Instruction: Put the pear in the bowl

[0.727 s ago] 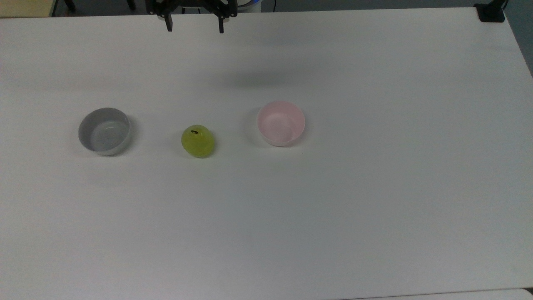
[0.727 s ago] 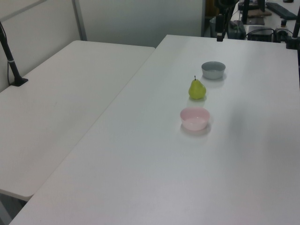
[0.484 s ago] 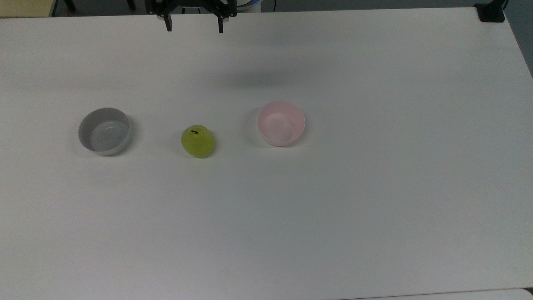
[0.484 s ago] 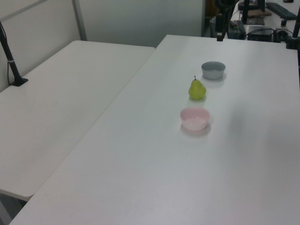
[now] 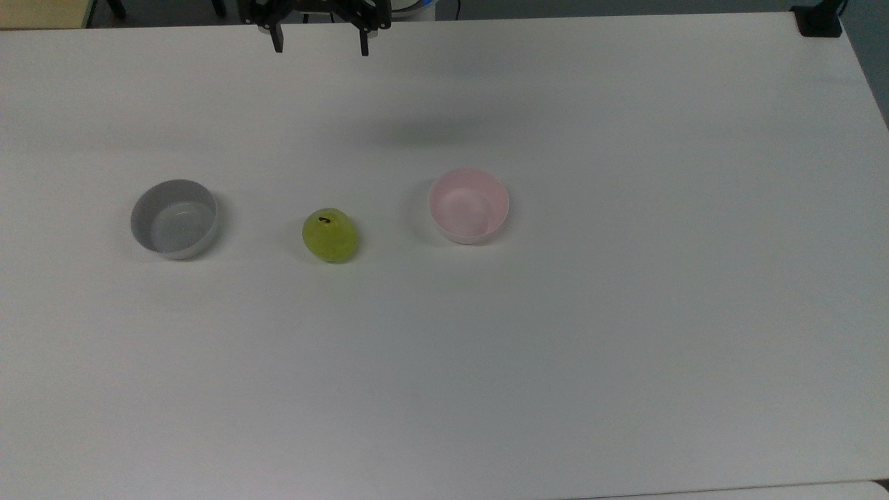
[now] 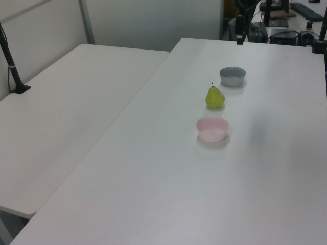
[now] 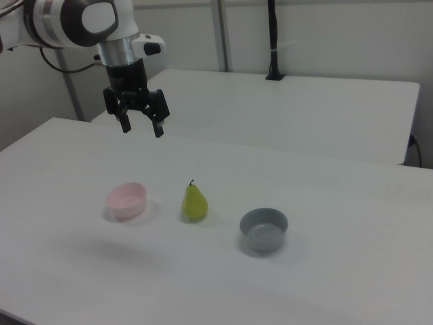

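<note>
My gripper [image 5: 319,48] has hardly moved since a moment ago: in the top view it still hangs at the far edge of the table [image 5: 625,347], roughly in line with the pear [image 5: 330,235]. Nothing else has shifted. My fingers are spread wide and hold nothing; in the right view the gripper [image 7: 142,128] is high in the air, above and behind the things.

On the table the pear stands upright with its stem up, near the middle, well away from every edge. It is between the two bowls and touches neither. In the top view the pink bowl [image 5: 469,205] is to the pear's right and the grey bowl [image 5: 174,219] is to its left; both look empty.

I think my approach has hardly begun, so the task is only at its beginning. Next I must come down over the pear and close around its wider lower part. Its skin looks glossy and rounded, so I judge it may slip or tip if I close off-centre.
</note>
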Robot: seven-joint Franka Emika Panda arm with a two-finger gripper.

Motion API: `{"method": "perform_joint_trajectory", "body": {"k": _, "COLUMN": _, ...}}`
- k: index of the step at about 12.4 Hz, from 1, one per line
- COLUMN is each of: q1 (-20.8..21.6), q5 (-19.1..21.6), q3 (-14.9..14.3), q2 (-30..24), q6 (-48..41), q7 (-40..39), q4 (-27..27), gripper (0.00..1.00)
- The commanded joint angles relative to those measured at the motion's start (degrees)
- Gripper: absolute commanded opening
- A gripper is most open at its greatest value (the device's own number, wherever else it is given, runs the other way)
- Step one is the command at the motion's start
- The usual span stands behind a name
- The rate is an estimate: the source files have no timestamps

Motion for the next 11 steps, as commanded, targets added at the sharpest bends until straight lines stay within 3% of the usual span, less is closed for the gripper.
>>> {"method": "perform_joint_trajectory", "body": {"k": 1, "q1": -0.3, "q5": 0.0, "q3": -0.4, "q2": 1.5, "q6": 2.5, "q7": -2.4, "q4": 0.0, "gripper": 1.0}}
{"method": "perform_joint_trajectory", "body": {"k": 11, "q1": -2.0, "q5": -0.6, "q3": -0.4, "q2": 13.4, "q6": 16.5, "q7": -12.0, "q4": -2.6, "gripper": 1.0}}
